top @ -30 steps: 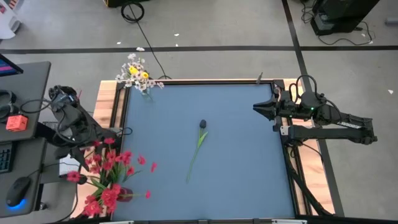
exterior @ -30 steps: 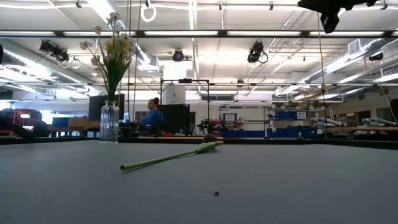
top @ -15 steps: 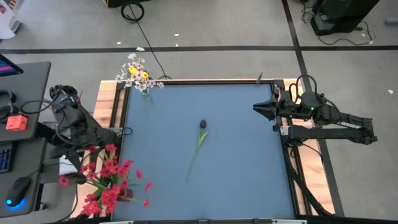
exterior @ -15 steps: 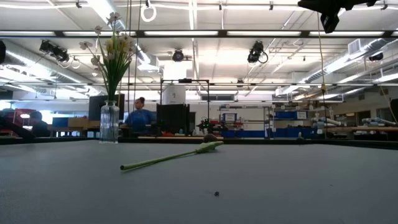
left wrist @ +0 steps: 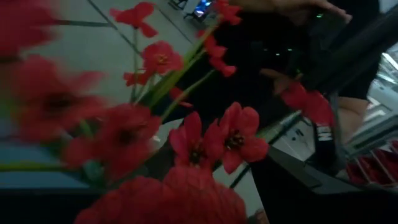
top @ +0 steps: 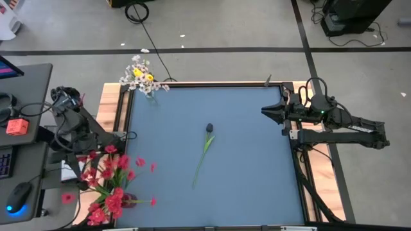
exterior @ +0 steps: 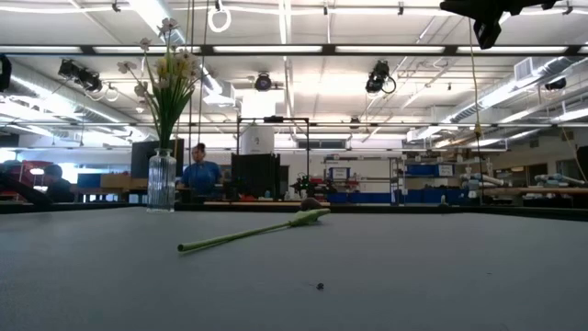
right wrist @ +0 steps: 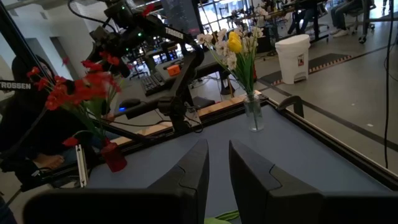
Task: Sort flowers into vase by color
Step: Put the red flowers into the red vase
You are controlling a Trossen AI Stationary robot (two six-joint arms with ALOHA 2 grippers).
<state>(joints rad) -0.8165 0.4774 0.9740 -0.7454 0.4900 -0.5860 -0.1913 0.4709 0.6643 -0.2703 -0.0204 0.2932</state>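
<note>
While the left claw (top: 82, 156), its fingers hidden so I cannot tell their state, sits among the red flowers (top: 109, 183) at the table (top: 250, 154) corner, the right claw (right wrist: 216, 163), fingers slightly apart and empty, waits well apart from the dark-budded flower (top: 204, 146).

high: straight down over the whole surface (top: 244, 167)
low: level with the surface, facing the room
left wrist: pressed close against red flowers (left wrist: 211, 140)
right wrist: faces across the surface
shared: clear vase (exterior: 162, 180)
</note>
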